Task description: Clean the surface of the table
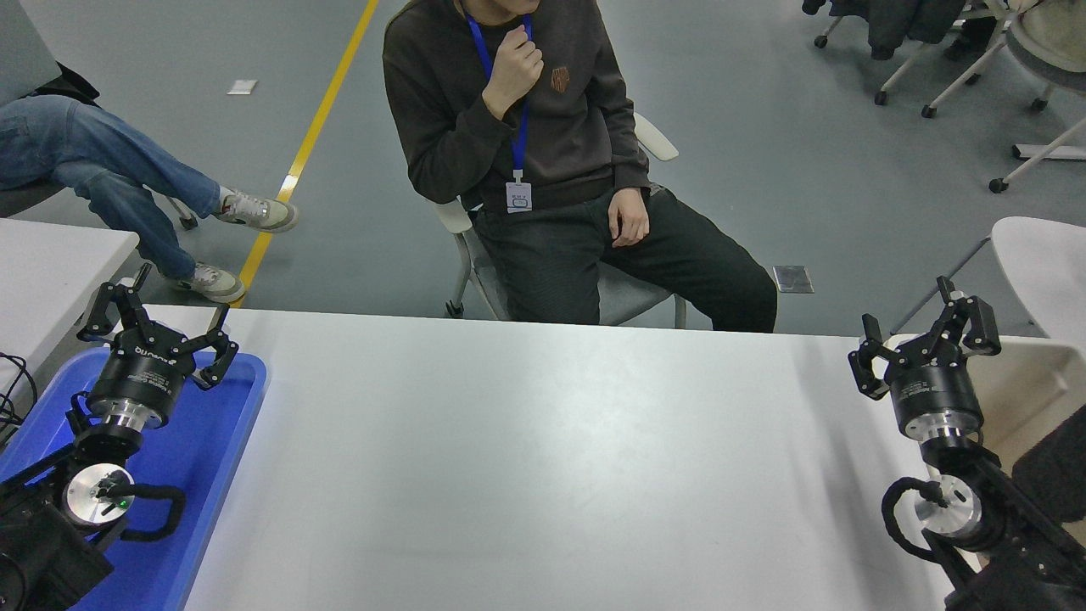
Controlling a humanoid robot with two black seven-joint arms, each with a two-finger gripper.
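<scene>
Bare white table [543, 458], filling the middle of view.

Stiff, smooth, likely slippery; to be wiped, not gripped. Right gripper [923, 339] at 3 o'clock, spread wide, holding nothing. Left gripper [157, 321] parked at 9 o'clock, likewise spread and empty.
</scene>
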